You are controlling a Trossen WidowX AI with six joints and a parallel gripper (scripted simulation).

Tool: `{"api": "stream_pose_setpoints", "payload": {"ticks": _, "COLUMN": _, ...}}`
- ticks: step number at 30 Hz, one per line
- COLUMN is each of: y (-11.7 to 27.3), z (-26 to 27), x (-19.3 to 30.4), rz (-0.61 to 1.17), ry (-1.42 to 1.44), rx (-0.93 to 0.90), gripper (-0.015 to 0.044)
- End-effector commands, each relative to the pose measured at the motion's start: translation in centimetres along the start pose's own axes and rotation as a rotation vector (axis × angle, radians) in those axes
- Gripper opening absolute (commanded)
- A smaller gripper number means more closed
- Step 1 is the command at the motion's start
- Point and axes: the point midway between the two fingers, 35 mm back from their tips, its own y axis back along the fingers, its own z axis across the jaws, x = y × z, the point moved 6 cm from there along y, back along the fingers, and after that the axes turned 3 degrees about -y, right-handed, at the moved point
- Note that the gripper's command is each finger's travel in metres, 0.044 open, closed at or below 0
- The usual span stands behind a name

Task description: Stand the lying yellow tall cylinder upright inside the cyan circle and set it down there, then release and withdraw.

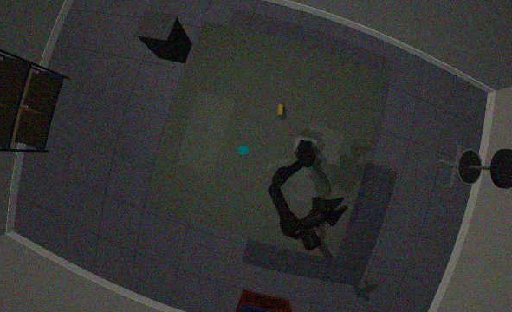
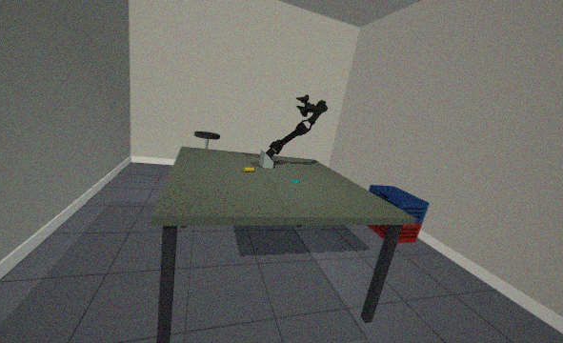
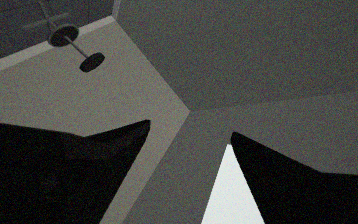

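Cylinder (image 2: pixel 249 169) lies on table (image 2: pixel 224 200), apart from circle (image 2: pixel 294 181)

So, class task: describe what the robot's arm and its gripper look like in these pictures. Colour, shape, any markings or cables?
The arm is black throughout, a slim chain of segments joined by thicker rounded joints, rising from a pale grey base on the table. The gripper has two dark, pointed, wedge-shaped fingers. No markings or loose cables are discernible at this size.

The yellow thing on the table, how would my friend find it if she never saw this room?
Find the big green table in the middle of the room, then the black robot arm's grey base near its far edge. Right beside that base lies the yellow cylinder, on its side. It is the only yellow thing there; the cyan circle nearby is flat.
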Motion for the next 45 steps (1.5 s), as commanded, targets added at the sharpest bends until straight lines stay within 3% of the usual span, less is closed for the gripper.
{"api": "stream_pose_setpoints", "payload": {"ticks": 1, "y": 0.0, "z": 0.0, "x": 0.0, "rz": 0.000, "ry": 0.000, "rx": -0.003, "gripper": 0.0374}}
{"api": "stream_pose_setpoints", "payload": {"ticks": 4, "y": -0.3, "z": 0.7, "x": 0.2, "rz": 0.003, "ry": -0.002, "rx": -0.041, "gripper": 0.0309}}
{"api": "stream_pose_setpoints", "payload": {"ticks": 23, "y": -0.6, "z": 12.4, "x": 1.3, "rz": -0.037, "ry": -0.021, "rx": -0.532, "gripper": 0.0309}}
{"api": "stream_pose_setpoints", "payload": {"ticks": 33, "y": 2.5, "z": 18.9, "x": 0.2, "rz": -0.102, "ry": -0.051, "rx": -0.754, "gripper": 0.0309}}
{"api": "stream_pose_setpoints", "payload": {"ticks": 45, "y": 9.1, "z": 24.9, "x": -3.5, "rz": -0.201, "ry": -0.123, "rx": -0.984, "gripper": 0.0309}}
